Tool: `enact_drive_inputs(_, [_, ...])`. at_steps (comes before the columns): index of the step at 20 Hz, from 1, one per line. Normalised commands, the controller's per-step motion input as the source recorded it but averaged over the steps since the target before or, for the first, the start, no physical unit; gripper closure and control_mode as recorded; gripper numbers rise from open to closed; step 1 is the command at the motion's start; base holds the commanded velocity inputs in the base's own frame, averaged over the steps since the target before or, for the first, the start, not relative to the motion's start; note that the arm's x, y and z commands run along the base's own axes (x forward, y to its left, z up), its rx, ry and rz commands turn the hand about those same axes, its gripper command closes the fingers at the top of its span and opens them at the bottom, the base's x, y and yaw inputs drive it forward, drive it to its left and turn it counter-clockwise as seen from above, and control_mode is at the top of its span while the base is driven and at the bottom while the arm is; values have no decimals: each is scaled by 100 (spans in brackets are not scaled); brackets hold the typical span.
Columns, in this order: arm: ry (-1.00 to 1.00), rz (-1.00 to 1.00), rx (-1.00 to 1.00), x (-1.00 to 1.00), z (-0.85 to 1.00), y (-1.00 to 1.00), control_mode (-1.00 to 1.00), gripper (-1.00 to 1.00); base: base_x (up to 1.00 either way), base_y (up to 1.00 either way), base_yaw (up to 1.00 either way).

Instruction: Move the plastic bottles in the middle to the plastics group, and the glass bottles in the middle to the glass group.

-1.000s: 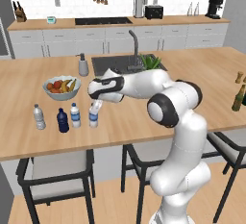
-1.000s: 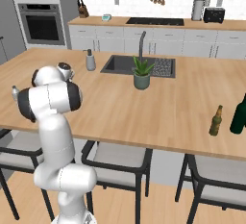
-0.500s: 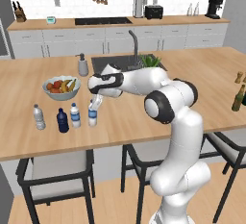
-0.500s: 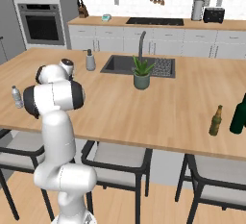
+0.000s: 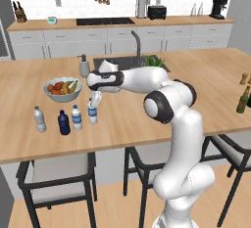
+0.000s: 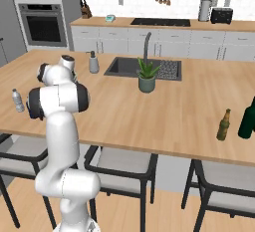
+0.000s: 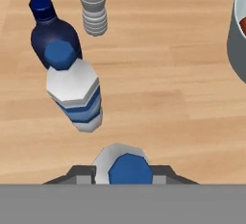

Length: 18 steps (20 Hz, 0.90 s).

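1. Right under the hand camera: a water bottle (image 7: 122, 170) sits between the two dark finger tips, its top showing blue from above. The gripper (image 5: 94, 98) hangs straight over that bottle (image 5: 92, 112) in the left base view, and the fingers flank it on both sides. Whether they actually press on it, I cannot tell.
2. Just beyond it stands the second water bottle (image 7: 77, 93), blue cap, blue label, upright on the wooden island (image 5: 127, 119). In the left base view it (image 5: 76, 117) is just beside the first one.
3. Next in line, the squat navy-blue bottle (image 7: 55, 38), nearly touching that second water bottle. From the left base camera it (image 5: 63, 123) is the dark one in the row.
4. Farther still, the clear bottle with the pale label (image 7: 92, 4), standing a little apart at the end of the row (image 5: 39, 119).
5. The fruit bowl (image 5: 62, 89) sits behind the row, near the gripper.
6. Way across the island, the olive-brown glass bottle (image 6: 224, 125) stands upright just beside the blackish-green bottle (image 6: 247, 118), well apart from the plastics.
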Motion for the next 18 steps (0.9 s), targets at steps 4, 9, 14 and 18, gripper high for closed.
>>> enact_drive_inputs(4, [0,3,0,0,-7,0,-100,100,0,0,0])
enact_drive_inputs(9, [-1,8,4,-14,-20,0,-100,100,0,0,0])
enact_drive_inputs(14, [-7,8,0,-12,-13,7,-100,100,0,0,0])
enact_drive_inputs(18, [-9,2,-1,0,-10,4,-100,100,0,0,0])
